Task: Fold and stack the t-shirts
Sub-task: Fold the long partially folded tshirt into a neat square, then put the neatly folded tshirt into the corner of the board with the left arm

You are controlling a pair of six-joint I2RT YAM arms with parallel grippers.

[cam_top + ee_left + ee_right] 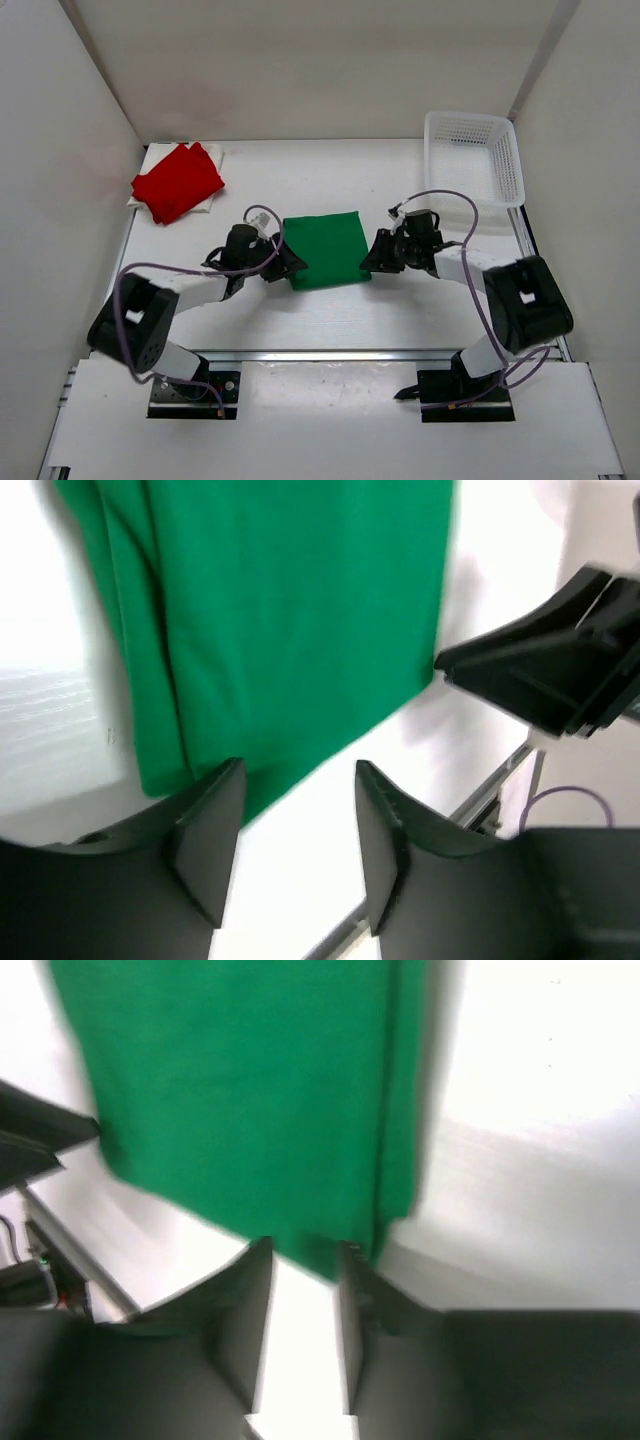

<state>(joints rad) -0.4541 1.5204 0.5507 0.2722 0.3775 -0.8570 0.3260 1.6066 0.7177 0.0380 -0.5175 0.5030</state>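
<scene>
A green t-shirt (322, 250) lies folded into a flat rectangle in the middle of the table. My left gripper (288, 266) sits at its near left corner, my right gripper (374, 256) at its right edge. In the left wrist view the green t-shirt (300, 610) fills the top, and the left gripper (298, 780) is open, with bare table between its fingers. In the right wrist view the right gripper (305, 1255) stands narrowly open, its tips at the green t-shirt's (240, 1090) edge. A folded red t-shirt (177, 181) rests on a cream-white t-shirt (213, 157) at the far left.
A white mesh basket (476, 156) stands at the far right corner. White walls close in the table on three sides. The right gripper's dark body (545, 680) shows across the cloth in the left wrist view. A metal rail (330, 353) runs along the near edge.
</scene>
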